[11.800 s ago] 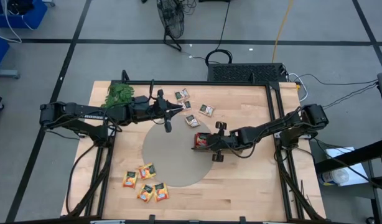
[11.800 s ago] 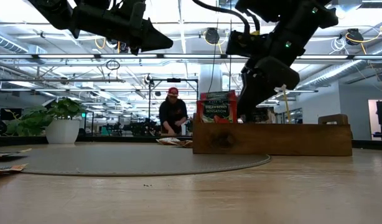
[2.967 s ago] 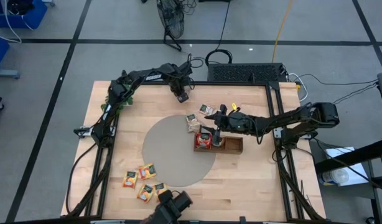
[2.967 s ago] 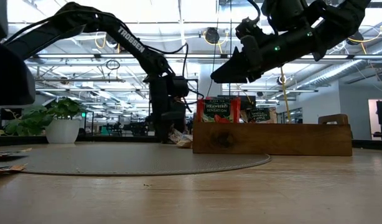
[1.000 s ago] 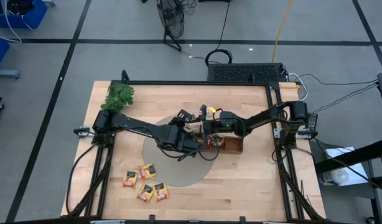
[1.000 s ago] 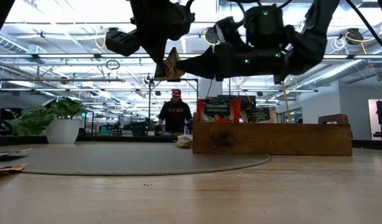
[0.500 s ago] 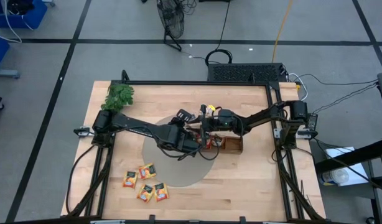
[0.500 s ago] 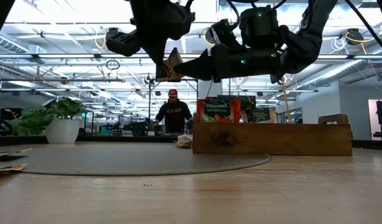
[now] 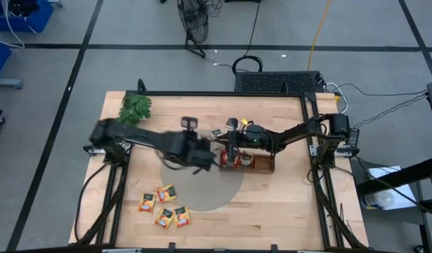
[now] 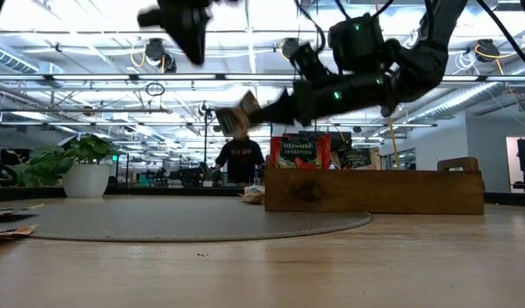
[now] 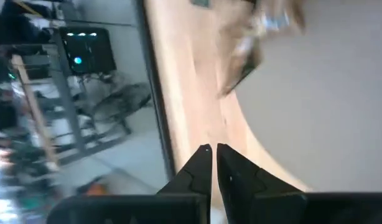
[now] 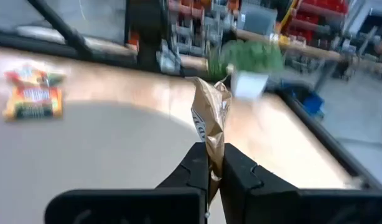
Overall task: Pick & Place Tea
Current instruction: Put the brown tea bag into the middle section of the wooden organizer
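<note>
At the counter's (image 9: pixel 272 204) far left corner stands a green potted plant. Near the front left edge, four orange sachets (image 9: pixel 164 206) lie flat in a loose cluster, just off the rim of the round grey mat (image 9: pixel 202 184).

The left arm reaches across from the left side, blurred in the high view. The left hand (image 11: pixel 211 149) hangs in the air over the mat's far left part, its fingers pressed almost together with only a thin slit between them and nothing in them. In the low view it shows as a dark blur (image 10: pixel 187 24) high above the mat.

Just right of it, the right arm comes in from the right edge of the counter. The right hand (image 12: pixel 211 155) is held above the mat, beside the left end of the tray (image 9: pixel 262 165). Its fingers are clamped on a pale, crumpled sachet (image 12: pixel 211 118), which sticks out past the fingertips; the low view shows that sachet (image 10: pixel 241 111) in the air, clear of the counter, with the right hand (image 10: pixel 271 109) behind it.

In the tray's left compartment a red sachet (image 10: pixel 299 152) stands upright, with a darker one (image 10: pixel 358 157) upright behind it to the right. More grey-white sachets (image 9: pixel 225 128) lie on the counter just beyond the tray.

Far behind the counter a person (image 10: pixel 238 158) stands in the room, and a potted plant (image 10: pixel 83 167) is at the left.
</note>
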